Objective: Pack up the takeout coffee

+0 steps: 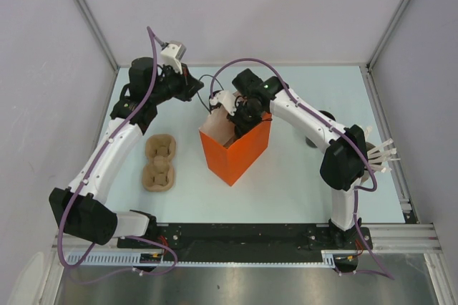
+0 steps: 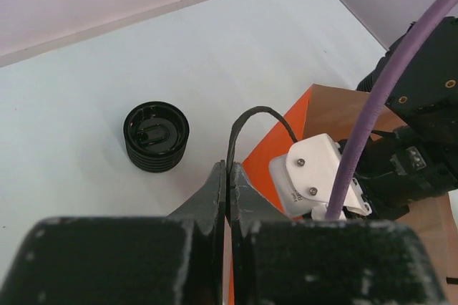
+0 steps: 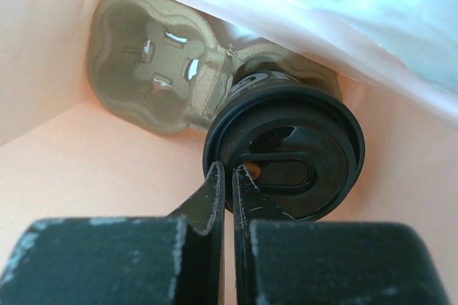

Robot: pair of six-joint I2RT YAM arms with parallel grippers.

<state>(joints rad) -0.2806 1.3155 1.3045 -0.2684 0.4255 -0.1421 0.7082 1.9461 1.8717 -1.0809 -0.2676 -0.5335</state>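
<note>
From above, an orange bag stands open in the middle of the desk. A brown cup tray lies on the desk to the left of the bag, a little apart from it. The left hand is near the bag's far left corner. The right hand reaches down into the top of the bag. Some white sticks poke out by the right arm. From the left wrist, the left hand is clenched on a thin black string that loops up from the bag. A second black cup stands alone on the desk beyond it. From the right wrist, the takeout coffee is inside the bag with its lid on, and it seems to sit in one end of another brown tray. The right hand is clenched, with its tips right at the lid's edge. I cannot tell if it pinches the edge.
</note>
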